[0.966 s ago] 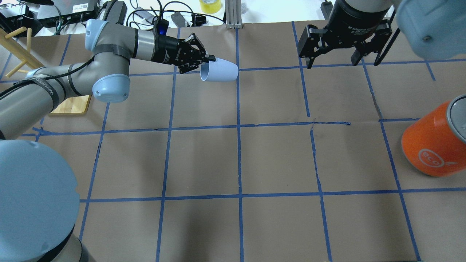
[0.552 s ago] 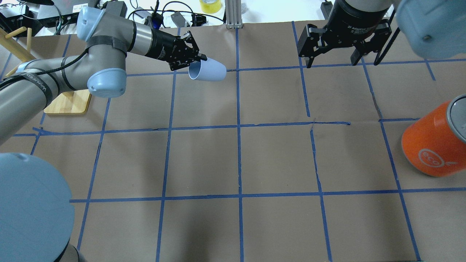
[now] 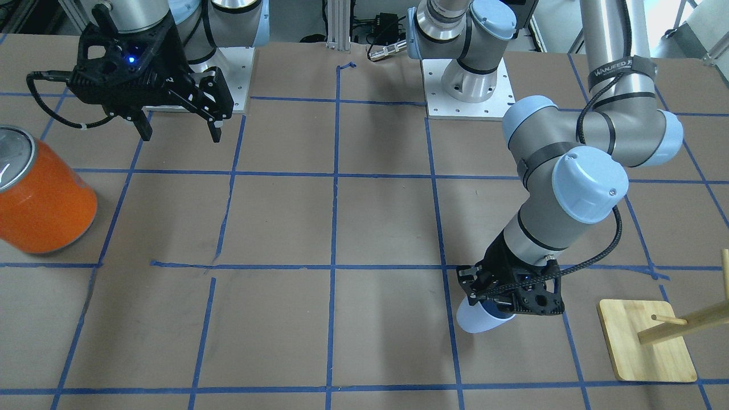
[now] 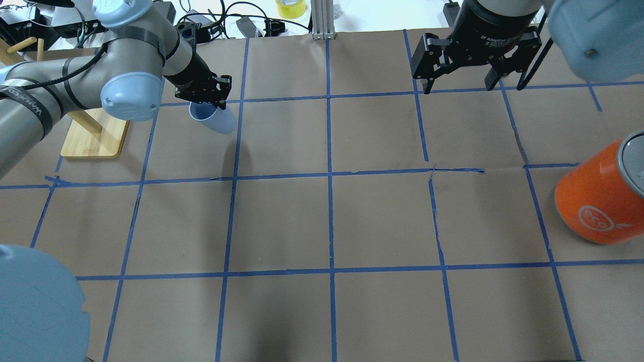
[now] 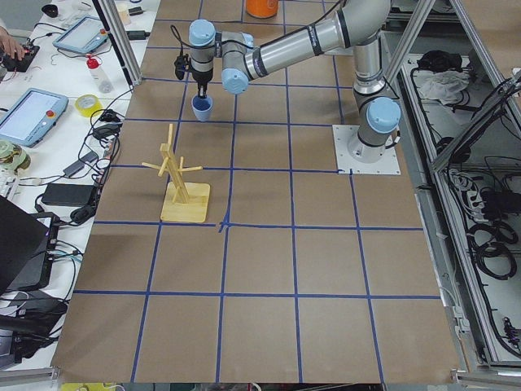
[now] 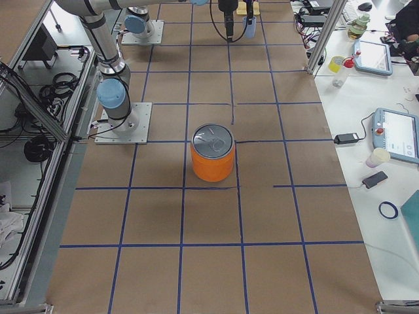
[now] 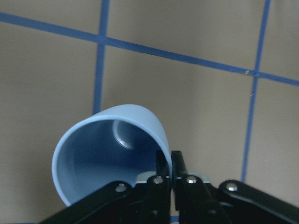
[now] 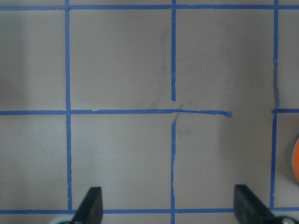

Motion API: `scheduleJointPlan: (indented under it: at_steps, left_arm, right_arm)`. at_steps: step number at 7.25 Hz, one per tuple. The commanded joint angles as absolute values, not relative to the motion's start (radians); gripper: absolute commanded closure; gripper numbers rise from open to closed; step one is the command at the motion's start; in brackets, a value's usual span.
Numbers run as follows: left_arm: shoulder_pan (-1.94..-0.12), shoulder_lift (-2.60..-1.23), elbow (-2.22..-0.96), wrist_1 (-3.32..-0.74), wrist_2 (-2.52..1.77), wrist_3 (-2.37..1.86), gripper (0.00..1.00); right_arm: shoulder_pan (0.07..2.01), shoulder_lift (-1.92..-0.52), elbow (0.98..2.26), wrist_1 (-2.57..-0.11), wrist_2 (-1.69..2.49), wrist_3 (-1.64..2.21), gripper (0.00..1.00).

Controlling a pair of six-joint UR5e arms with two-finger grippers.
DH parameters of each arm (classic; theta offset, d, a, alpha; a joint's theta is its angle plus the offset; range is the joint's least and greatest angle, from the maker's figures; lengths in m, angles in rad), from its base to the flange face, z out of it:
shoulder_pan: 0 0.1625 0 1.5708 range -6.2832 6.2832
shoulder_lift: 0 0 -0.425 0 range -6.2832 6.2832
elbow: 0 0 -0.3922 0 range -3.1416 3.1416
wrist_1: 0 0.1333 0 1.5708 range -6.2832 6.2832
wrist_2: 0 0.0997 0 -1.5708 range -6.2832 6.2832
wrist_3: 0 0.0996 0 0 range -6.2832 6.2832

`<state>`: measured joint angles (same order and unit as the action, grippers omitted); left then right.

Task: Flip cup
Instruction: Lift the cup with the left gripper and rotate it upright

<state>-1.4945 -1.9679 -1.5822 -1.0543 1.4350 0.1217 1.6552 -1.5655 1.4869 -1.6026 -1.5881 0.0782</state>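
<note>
The pale blue cup [image 4: 214, 119] hangs tilted above the table at the far left, mouth up towards the wrist; it also shows in the front view [image 3: 481, 320] and the left wrist view [image 7: 112, 154]. My left gripper [image 4: 204, 100] is shut on the cup's rim, one finger inside and one outside [image 7: 170, 170]. It shows in the left side view [image 5: 201, 106] too. My right gripper [image 4: 470, 83] is open and empty, high over the far right of the table; its fingertips [image 8: 91, 205] show in the right wrist view.
A large orange can [image 4: 598, 193] with a silver top stands at the right edge. A wooden rack on a base plate [image 4: 93, 138] stands at the far left, close to the left arm. Blue tape lines grid the brown table.
My left arm has swung the cup leftwards and turned it from lying sideways to mouth pointing up towards the wrist. The right arm has not moved.
</note>
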Motion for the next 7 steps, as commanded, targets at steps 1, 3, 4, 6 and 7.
scheduleJointPlan:
  at_steps: [1,3,4,6,7]
  left_arm:
    - [-1.412,-1.985,-1.537,-1.198,1.466,0.414,1.0]
    - [-1.411,-2.035,-1.539,-1.116,1.503,0.445,1.0]
    - [-1.416,-2.052,-1.534,-1.082,1.506,0.463,1.0]
    - [-1.443,-2.062,-1.535,-1.065,1.554,0.468,1.0]
    - [-1.447,-2.06,-1.539,-1.051,1.552,0.468,1.0]
  right_arm:
    - [1.657,-1.565,1.486,-1.605,-1.589,0.078,0.0]
    - [1.657,-1.563,1.486,-1.603,-1.589,0.078,0.0]
    - [1.657,-1.563,1.486,-1.605,-1.589,0.078,0.0]
    - [1.655,-1.563,1.486,-1.606,-1.588,0.078,0.0]
    - [1.655,-1.563,1.486,-1.605,-1.586,0.078,0.0]
